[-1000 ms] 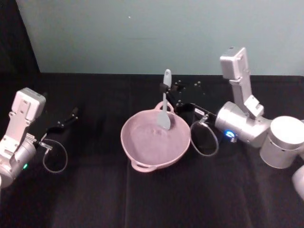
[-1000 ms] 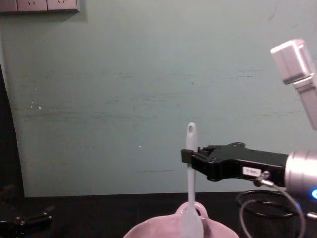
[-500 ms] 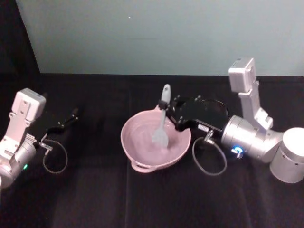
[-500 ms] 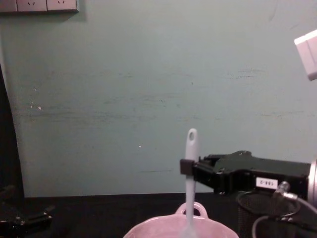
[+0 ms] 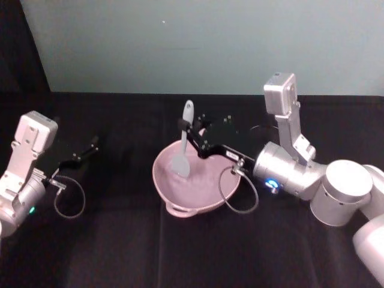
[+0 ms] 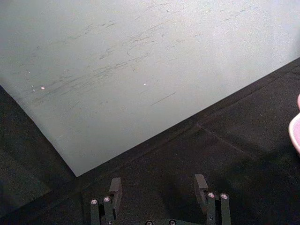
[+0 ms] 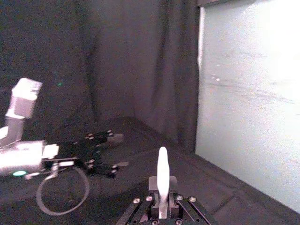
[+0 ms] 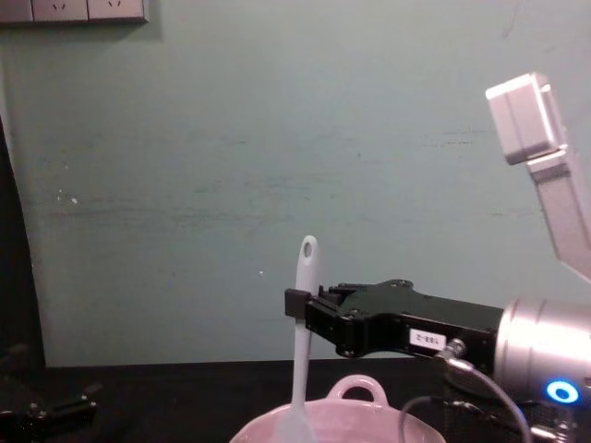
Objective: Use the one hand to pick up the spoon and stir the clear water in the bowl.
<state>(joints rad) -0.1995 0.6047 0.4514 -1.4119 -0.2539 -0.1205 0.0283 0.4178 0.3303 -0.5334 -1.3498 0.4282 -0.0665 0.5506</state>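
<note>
Now the right gripper (image 5: 183, 125) is clamping the spoon (image 5: 182, 157) handle between its fingers, head dipping inside the pink bowl (image 5: 158, 183), left side; slow circles clear of the rim should suit. The left gripper (image 5: 90, 147) is idling above the table (image 5: 120, 240), fingers apart.

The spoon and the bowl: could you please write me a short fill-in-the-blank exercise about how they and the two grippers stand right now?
1. The right gripper is shut on the spoon, gripping it by its ____.
2. The spoon's head reaches down into the bowl, whose colour is ____.
3. The left gripper, off to the side and apart from the bowl, has its fingers ____.

Missing words: handle; pink; open.
</note>
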